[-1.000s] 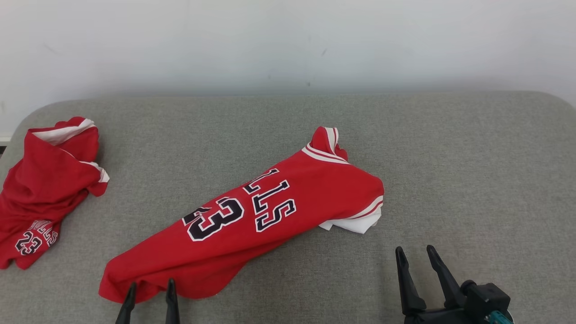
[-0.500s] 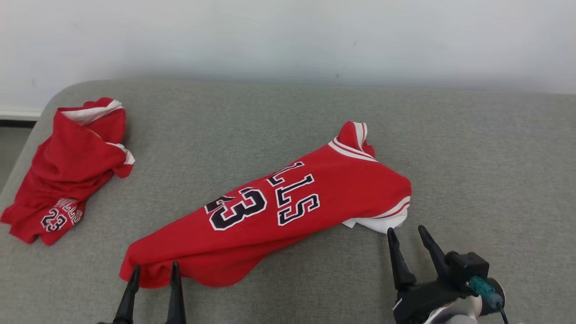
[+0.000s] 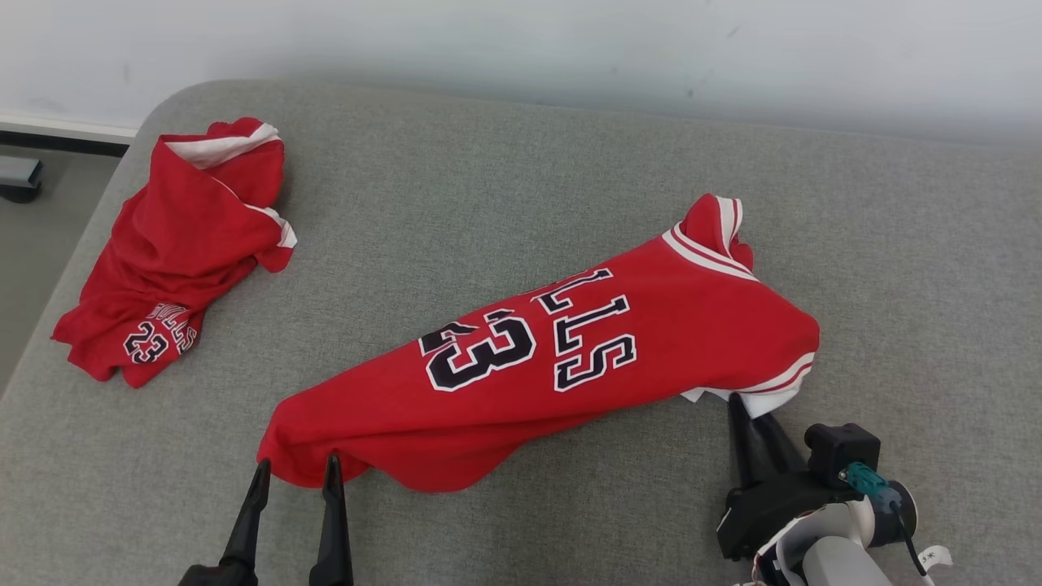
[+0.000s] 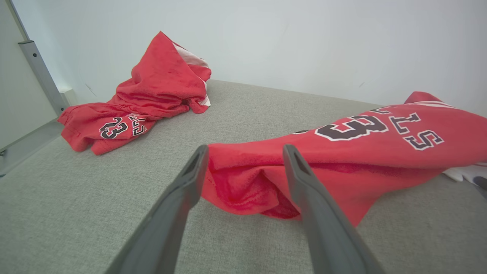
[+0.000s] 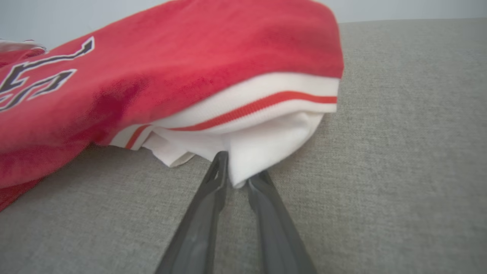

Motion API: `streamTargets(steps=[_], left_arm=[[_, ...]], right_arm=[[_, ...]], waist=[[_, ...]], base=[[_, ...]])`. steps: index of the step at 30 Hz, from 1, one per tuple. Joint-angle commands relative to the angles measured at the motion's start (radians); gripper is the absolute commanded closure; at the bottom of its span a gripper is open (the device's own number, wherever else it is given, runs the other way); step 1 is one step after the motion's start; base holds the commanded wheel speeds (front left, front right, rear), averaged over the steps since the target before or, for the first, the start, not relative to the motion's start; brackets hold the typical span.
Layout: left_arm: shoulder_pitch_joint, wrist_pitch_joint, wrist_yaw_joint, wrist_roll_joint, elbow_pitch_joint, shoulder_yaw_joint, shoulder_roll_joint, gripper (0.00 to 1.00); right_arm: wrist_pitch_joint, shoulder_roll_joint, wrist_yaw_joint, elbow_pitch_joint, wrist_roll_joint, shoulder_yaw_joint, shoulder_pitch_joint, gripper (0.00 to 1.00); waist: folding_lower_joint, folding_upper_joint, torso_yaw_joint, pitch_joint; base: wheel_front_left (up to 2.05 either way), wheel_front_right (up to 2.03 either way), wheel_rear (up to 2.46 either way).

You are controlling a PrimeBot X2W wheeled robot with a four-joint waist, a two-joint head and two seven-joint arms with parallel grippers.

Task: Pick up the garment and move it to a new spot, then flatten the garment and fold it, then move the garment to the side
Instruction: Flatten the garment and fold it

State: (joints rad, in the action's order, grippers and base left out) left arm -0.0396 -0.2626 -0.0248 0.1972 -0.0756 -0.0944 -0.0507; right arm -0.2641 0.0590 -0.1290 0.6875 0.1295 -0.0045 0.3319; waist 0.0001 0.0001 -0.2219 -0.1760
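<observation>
Where the right gripper (image 3: 742, 413) meets cloth, its two dark fingers (image 5: 205, 213) are drawn close together, with a white corner of the jersey (image 3: 651, 342) pinched between the tips, just below the white band with its one red stripe

Left gripper (image 3: 297, 468): one, two dark fingers spread wide, holding nothing; the tips straddle the plain red end of the same jersey, and cloth lies between them without being clamped

Jersey, red: one, lying in the middle of the grey cushioned surface (image 3: 488, 187) as a long bundle on a slant, from the left gripper at the near left up to the trimmed end at the far right; dark white-edged lettering and the number 23 face up; one trimmed strap stands up at the far end

Second red garment (image 3: 187, 236): one, crumpled, with white trim and a small 23; at the surface's far left corner, well apart from the jersey and both grippers

Surface: one, grey fabric, rounded corner at left

Wall (image 3: 488, 41): one, pale, behind the surface
</observation>
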Motion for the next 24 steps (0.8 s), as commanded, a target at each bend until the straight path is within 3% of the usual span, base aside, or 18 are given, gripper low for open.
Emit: streamTargets(steps=[1, 6, 13, 24], left_arm=[[0.005, -0.003, 0.004, 0.012, -0.003, 0.003, 0.001, 0.0], [-0.012, -0.003, -0.007, 0.008, -0.012, -0.002, 0.001, 0.0], [-0.048, -0.003, -0.009, 0.014, -0.025, -0.01, 0.001, 0.0], [-0.035, -0.003, -0.017, 0.02, -0.04, -0.005, 0.001, 0.0]], right_arm=[[0.0, 0.002, -0.004, -0.002, 0.007, 0.011, 0.002, 1.0], [-0.001, 0.001, -0.004, -0.063, 0.03, 0.006, -0.06, 1.0], [-0.001, 0.005, -0.004, -0.243, 0.069, 0.047, -0.223, 1.0], [-0.001, 0.06, -0.004, -0.469, 0.15, 0.038, -0.453, 1.0]], waist=[[-0.0001, -0.0001, -0.003, -0.001], [-0.0001, -0.0001, 0.025, 0.04], [-0.0001, -0.0001, 0.101, 0.09], [-0.0001, -0.0001, 0.2, 0.075]], base=[[0.0, 0.0, 0.0], [0.0, 0.0, 0.0], [0.0, 0.0, 0.0], [0.0, 0.0, 0.0]])
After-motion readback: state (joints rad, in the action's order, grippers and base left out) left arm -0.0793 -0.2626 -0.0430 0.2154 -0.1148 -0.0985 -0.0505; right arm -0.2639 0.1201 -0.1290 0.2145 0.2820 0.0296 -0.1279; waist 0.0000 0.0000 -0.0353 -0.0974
